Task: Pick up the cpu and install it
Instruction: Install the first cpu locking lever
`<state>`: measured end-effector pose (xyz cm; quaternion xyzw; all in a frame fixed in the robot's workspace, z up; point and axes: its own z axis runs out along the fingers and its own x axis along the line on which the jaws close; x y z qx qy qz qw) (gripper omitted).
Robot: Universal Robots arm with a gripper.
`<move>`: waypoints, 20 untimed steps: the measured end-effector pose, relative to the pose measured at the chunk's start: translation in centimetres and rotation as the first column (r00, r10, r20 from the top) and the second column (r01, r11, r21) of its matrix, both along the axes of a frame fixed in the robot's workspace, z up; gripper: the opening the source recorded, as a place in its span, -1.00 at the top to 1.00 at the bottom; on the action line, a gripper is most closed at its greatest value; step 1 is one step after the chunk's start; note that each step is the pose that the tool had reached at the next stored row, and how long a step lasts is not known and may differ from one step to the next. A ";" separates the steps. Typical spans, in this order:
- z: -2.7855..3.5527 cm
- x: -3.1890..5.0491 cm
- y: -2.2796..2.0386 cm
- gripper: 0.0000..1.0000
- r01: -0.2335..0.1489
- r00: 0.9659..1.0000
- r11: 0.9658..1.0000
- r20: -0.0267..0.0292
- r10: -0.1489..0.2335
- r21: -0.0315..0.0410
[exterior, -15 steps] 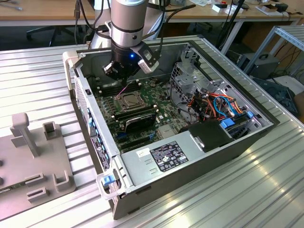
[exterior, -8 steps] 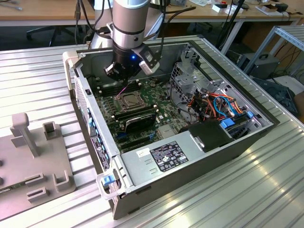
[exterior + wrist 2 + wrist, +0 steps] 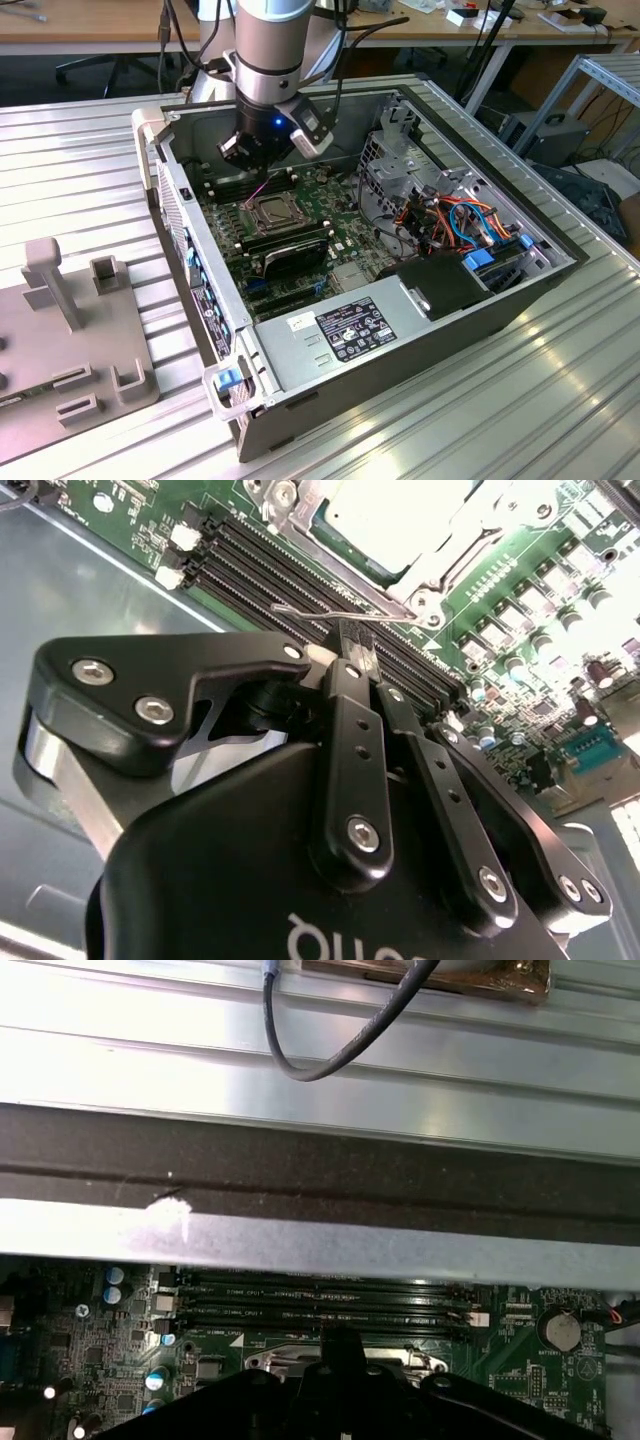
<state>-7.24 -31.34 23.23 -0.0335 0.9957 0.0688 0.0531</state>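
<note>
The cpu (image 3: 395,520) lies as a bright square plate inside the motherboard socket (image 3: 268,211), with the metal socket frame around it. My gripper (image 3: 352,648) hangs just above the board beside the socket, its two black fingers (image 3: 345,730) pressed together and shut. The fingertips sit right next to the thin wire socket lever (image 3: 330,613); I cannot tell whether they touch it. In the exterior view the gripper (image 3: 258,152) is over the back part of the open computer case (image 3: 420,330), just behind the socket. The first wrist view has the gripper (image 3: 342,1345) near the memory slots (image 3: 320,1300).
Memory slots (image 3: 290,575) run alongside the socket. A drive cage with orange and blue cables (image 3: 455,220) and the power supply (image 3: 350,330) fill the case at the exterior view's right. A grey fixture (image 3: 70,330) stands on the ribbed aluminium table (image 3: 560,400) at the left.
</note>
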 end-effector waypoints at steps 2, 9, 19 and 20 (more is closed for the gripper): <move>-0.06 0.00 0.06 0.79 0.000 1.000 1.000 0.000 0.000 0.000; -0.07 0.00 0.24 0.79 0.000 1.000 1.000 0.000 0.000 0.001; -0.16 0.08 0.21 0.79 0.000 1.000 1.000 0.000 0.000 0.002; -0.19 0.08 0.21 0.79 0.000 1.000 1.000 0.000 0.000 0.002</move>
